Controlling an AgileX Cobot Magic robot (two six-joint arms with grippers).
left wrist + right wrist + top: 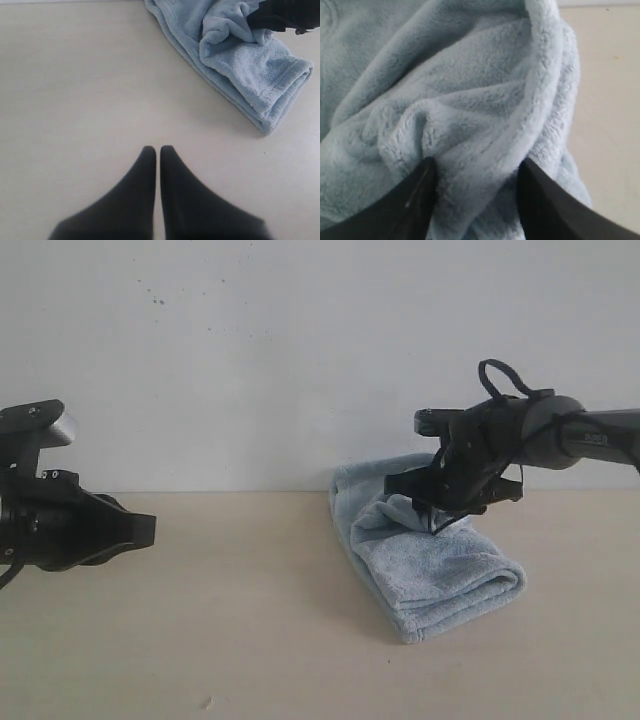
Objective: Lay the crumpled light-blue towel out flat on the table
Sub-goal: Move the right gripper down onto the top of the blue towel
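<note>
Nothing is spread yet: the towel (440, 565) lies bunched at 3 o'clock on the bench (220, 620), right gripper (476, 165) half open astride a fold, left gripper (158, 150) closed, empty.

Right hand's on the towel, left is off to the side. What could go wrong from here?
The right hand straddles a thick bunched fold of the towel; closing may pinch several layers, so lifting hauls the whole bundle instead of opening it.
The left hand is shut, well away over the table; pulled from one side only, the towel may just slide.
</note>
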